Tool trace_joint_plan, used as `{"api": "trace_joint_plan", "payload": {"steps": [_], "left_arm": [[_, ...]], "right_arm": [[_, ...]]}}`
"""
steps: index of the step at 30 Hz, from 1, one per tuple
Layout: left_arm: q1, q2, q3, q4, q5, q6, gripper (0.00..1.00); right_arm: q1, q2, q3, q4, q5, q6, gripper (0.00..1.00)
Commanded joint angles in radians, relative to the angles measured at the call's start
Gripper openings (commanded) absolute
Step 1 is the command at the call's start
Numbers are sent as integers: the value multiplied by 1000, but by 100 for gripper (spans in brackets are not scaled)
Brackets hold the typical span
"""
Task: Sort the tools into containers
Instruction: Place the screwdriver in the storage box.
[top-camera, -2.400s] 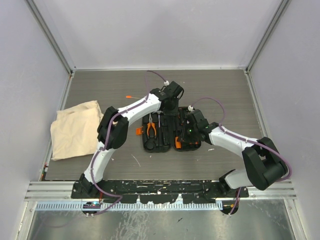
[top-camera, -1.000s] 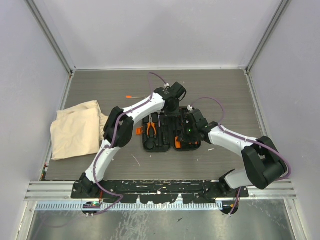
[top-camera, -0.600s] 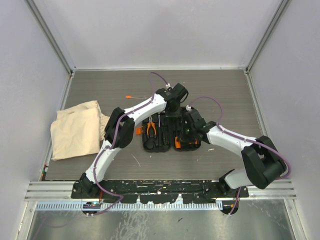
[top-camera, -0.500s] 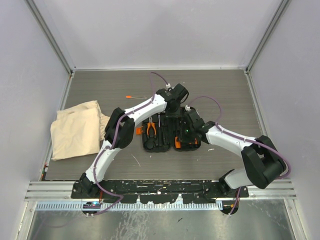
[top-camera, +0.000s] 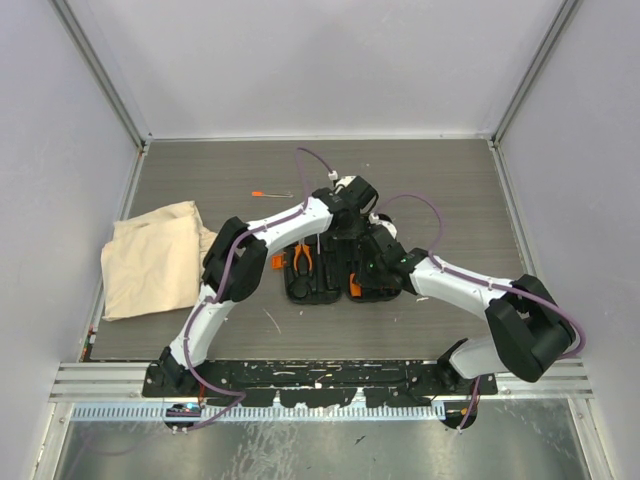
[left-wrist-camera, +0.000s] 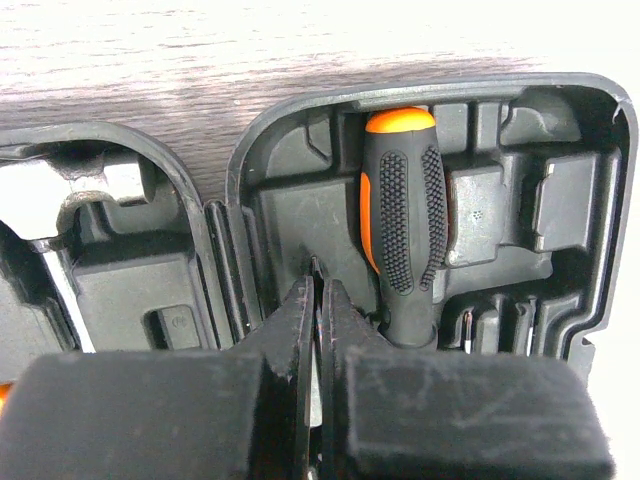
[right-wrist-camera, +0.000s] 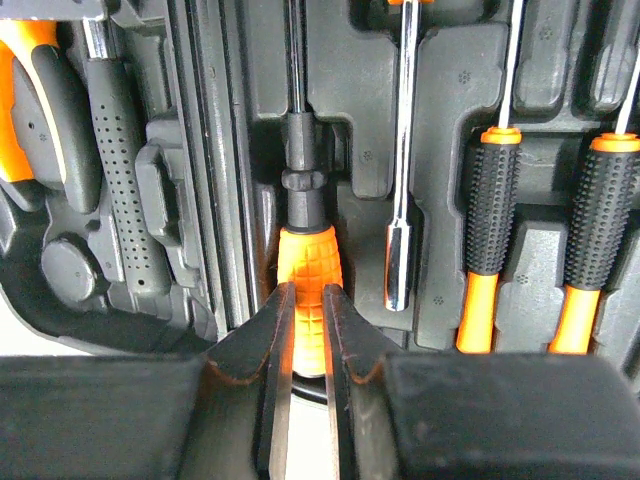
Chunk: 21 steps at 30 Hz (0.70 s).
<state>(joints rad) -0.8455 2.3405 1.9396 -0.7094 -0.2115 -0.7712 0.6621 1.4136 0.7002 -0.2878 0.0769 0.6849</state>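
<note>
My right gripper (right-wrist-camera: 307, 300) is pinched narrowly on the orange-handled driver (right-wrist-camera: 308, 262), which lies in its tool case (right-wrist-camera: 440, 250) slot, with screwdrivers (right-wrist-camera: 492, 200) seated just right of it. My left gripper (left-wrist-camera: 318, 285) is closed on the tip of the orange-handled driver's shaft. A thin driver (top-camera: 270, 193) lies outside, beyond the case, so I judge the job nearly done.

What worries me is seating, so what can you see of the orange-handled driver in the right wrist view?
The orange-handled driver has a grid-textured, plastic-looking orange grip, a black ribbed collar and a thin dark shaft. It lies in a moulded slot of the black tool case, beside a chrome rod. The right end effector is closed on its butt end.
</note>
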Motion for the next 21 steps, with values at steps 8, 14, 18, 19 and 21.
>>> {"api": "trace_joint_plan", "payload": {"steps": [8,14,18,19,21], "left_arm": [[-33,225,-150,-121,128,-19,0],[-39,186,-187,-79,114,-13,0],[-38,86,-230,-46,85,8,0],[-38,57,-230,-39,79,17,0],[-39,7,-219,-27,74,40,0]], "right_arm": [[19,180,-138,-54,-33,31,19],[21,150,-145,-58,-24,38,19],[16,96,-141,-107,1,35,19],[13,88,-141,-116,2,33,19],[12,76,-143,-132,8,31,20]]}}
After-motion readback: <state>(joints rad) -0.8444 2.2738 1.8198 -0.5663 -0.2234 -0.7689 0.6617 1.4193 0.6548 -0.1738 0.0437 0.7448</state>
